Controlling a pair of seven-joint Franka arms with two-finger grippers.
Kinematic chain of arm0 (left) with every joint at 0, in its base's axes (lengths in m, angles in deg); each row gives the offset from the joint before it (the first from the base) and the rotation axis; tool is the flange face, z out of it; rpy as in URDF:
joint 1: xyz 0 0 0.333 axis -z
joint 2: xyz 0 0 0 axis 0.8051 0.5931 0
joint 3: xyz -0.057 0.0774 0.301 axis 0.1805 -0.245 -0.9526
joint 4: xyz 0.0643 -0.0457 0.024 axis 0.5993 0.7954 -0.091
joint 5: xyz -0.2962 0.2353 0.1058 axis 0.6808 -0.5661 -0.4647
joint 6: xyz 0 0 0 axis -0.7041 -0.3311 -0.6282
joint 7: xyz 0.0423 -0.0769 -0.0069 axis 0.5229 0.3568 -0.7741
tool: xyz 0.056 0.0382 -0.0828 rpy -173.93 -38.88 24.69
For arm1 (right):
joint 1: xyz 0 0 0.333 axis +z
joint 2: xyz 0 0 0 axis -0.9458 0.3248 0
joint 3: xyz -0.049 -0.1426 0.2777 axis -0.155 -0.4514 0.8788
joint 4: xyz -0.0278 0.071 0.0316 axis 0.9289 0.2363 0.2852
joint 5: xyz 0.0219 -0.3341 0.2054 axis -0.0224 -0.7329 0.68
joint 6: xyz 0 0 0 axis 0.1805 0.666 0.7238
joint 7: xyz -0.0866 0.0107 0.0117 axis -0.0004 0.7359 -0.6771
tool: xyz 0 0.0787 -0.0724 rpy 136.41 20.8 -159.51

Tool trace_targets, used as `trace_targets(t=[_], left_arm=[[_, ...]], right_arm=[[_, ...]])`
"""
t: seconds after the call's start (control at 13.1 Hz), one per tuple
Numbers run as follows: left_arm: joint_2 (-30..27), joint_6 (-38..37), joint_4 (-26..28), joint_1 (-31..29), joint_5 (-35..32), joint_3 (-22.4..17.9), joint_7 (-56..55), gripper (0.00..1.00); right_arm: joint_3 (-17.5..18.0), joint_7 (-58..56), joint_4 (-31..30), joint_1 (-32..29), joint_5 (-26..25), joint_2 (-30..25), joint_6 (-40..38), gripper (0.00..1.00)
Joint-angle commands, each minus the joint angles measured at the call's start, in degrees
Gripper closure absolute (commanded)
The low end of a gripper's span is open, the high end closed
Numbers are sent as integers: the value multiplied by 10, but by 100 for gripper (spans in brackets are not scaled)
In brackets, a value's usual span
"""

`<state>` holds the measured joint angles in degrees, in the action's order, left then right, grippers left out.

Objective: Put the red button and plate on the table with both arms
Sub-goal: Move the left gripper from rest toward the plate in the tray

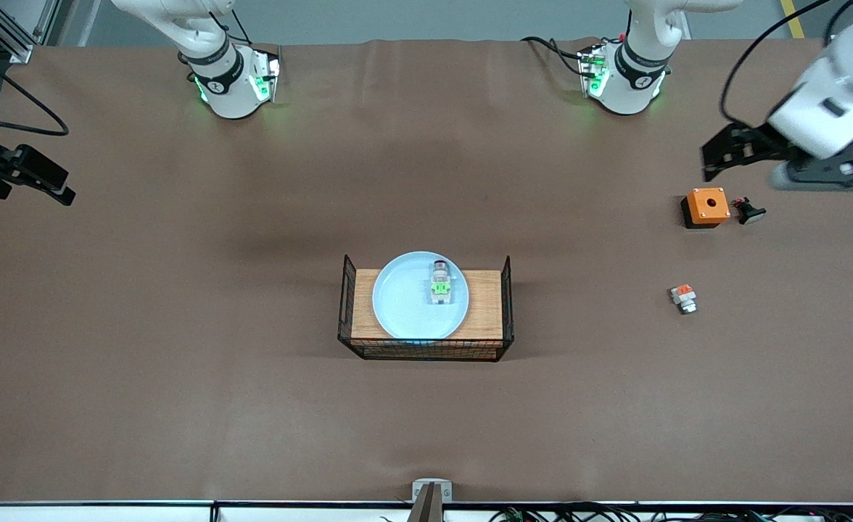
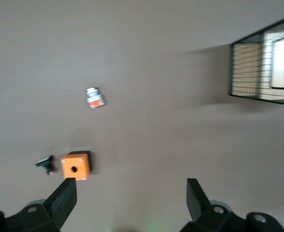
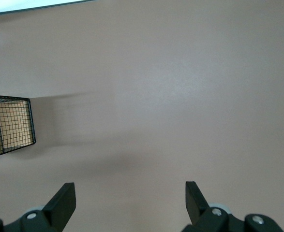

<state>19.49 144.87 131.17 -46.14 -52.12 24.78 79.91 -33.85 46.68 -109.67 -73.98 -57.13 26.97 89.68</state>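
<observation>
The pale blue plate [image 1: 415, 297] lies on a wooden board [image 1: 486, 304] inside a black wire basket [image 1: 426, 349] at the middle of the brown table [image 1: 180, 362]. A white-grey unit with a green block lies on the plate. My left gripper [image 1: 720, 156] is open and empty, up in the air over the left arm's end of the table; in its wrist view [image 2: 131, 195] bare table lies between the fingers. My right gripper [image 1: 35, 181] is open and empty, over the right arm's end; it also shows in its wrist view [image 3: 130, 197].
An orange box with a round hole [image 1: 706, 206] [image 2: 76, 165] and a small black part [image 1: 748, 212] lie under the left gripper. A similar unit with an orange-red block [image 1: 684, 298] [image 2: 95, 97] lies nearer the front camera. The basket's wire end shows in both wrist views [image 2: 262, 65] [image 3: 11, 126].
</observation>
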Motion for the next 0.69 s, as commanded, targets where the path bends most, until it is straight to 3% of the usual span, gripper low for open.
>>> trace_targets(t=[0.0, 0.3, 0.61], left_arm=[[57, 13, -52, 38, 7, 29, -74, 0], [141, 87, -95, 129, 8, 38, -226, 0], [208, 190, -102, 205, 7, 37, -362, 0]], right_arm=[[7, 1, 9, -8, -8, 2, -7, 0], [7, -4, 9, -8, -8, 2, -7, 0], [9, -4, 8, -2, -7, 2, -9, 0]])
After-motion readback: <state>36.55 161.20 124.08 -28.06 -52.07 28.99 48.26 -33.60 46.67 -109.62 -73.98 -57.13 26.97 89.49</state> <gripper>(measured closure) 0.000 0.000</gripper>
